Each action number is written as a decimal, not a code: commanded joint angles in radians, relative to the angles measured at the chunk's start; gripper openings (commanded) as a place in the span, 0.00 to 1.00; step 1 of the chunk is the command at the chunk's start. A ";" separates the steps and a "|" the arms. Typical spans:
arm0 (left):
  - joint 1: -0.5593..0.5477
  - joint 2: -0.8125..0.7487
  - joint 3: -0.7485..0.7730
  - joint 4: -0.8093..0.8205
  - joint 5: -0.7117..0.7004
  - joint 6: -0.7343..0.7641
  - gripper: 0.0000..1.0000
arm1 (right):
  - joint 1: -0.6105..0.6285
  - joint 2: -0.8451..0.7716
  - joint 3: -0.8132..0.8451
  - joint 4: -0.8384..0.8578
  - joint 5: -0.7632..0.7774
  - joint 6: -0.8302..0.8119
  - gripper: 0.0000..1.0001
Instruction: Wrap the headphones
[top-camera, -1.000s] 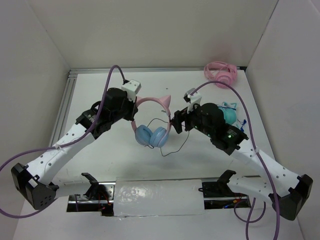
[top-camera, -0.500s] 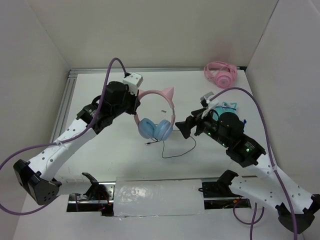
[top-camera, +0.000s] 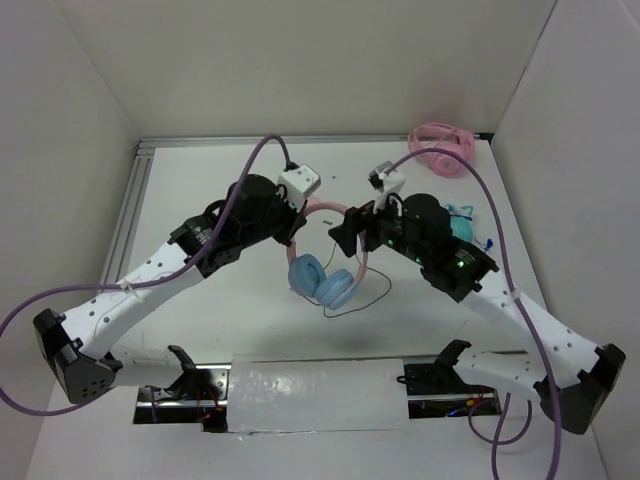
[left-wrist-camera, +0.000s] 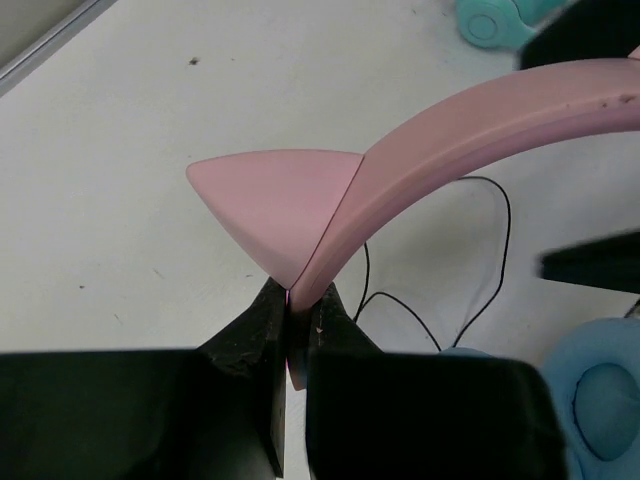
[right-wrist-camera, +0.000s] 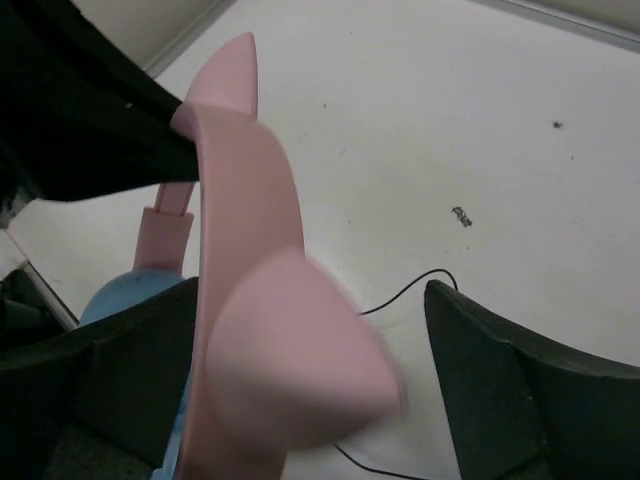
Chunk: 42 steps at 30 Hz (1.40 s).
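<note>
The headphones (top-camera: 330, 282) have a pink cat-ear headband (left-wrist-camera: 480, 120), light blue ear cups and a thin black cable (top-camera: 368, 296). They hang above the table at the centre. My left gripper (left-wrist-camera: 292, 330) is shut on the headband just below one cat ear (left-wrist-camera: 270, 205). My right gripper (right-wrist-camera: 310, 380) is open, its fingers (right-wrist-camera: 530, 390) on either side of the headband's other cat ear (right-wrist-camera: 300, 370). The cable trails down onto the table below the cups, also seen in the left wrist view (left-wrist-camera: 480, 270).
All-pink headphones (top-camera: 440, 148) lie at the back right corner. Teal headphones (top-camera: 462, 226) lie behind my right arm, also in the left wrist view (left-wrist-camera: 490, 20). White walls enclose the table on three sides.
My right gripper has risen a little to straddle the headband. My left gripper has carried the headphones a little right and forward; the cups hang lower and the cable has shifted.
</note>
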 joint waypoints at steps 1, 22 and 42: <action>-0.051 0.044 0.065 0.079 -0.024 0.061 0.00 | 0.002 0.085 0.087 0.040 -0.032 0.035 0.90; -0.058 -0.085 -0.158 0.155 0.003 -0.083 0.99 | -0.033 -0.189 -0.118 0.204 -0.033 0.167 0.00; 0.008 -0.225 -0.328 0.277 0.313 -0.052 0.22 | -0.061 -0.246 -0.111 0.204 -0.316 0.144 0.00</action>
